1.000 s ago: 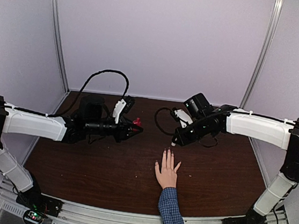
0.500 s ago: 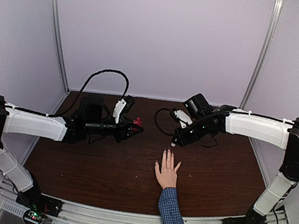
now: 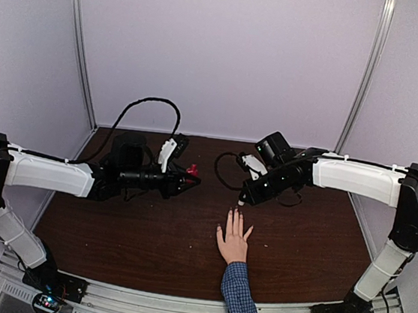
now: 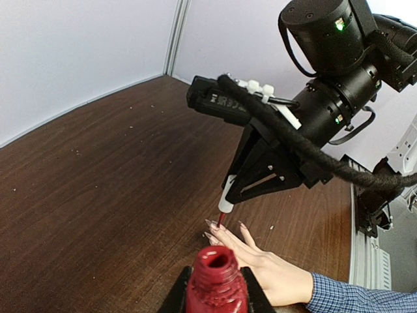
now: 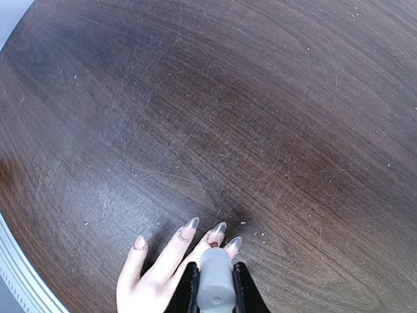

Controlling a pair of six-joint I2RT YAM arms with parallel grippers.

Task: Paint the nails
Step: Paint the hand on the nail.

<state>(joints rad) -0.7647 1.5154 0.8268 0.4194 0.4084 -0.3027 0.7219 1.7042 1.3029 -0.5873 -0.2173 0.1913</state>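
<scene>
- A human hand point(image 3: 234, 241) in a blue checked sleeve point(image 3: 240, 304) lies flat on the dark wooden table point(image 3: 306, 235), fingers pointing away from the arms' bases.
- The nails point(image 5: 210, 233) look mostly clear; one middle nail shows a dark red smear.
- The right claw point(image 5: 215, 282) is pinched on the white cap of a polish brush point(image 4: 226, 202), whose red tip hovers just above the fingertips.
- The left claw point(image 4: 215, 297) is pinched on the open red polish bottle point(image 4: 215, 282), held above the table well to the left of the hand.
- Risk: the brush tip is tiny, so a slight drift could smear polish onto skin.
- Risk: pressing down too far could jab the finger.
- Risk: if the hand twitches, the stroke misses.
- Risk: tilting the open bottle could spill polish.
</scene>
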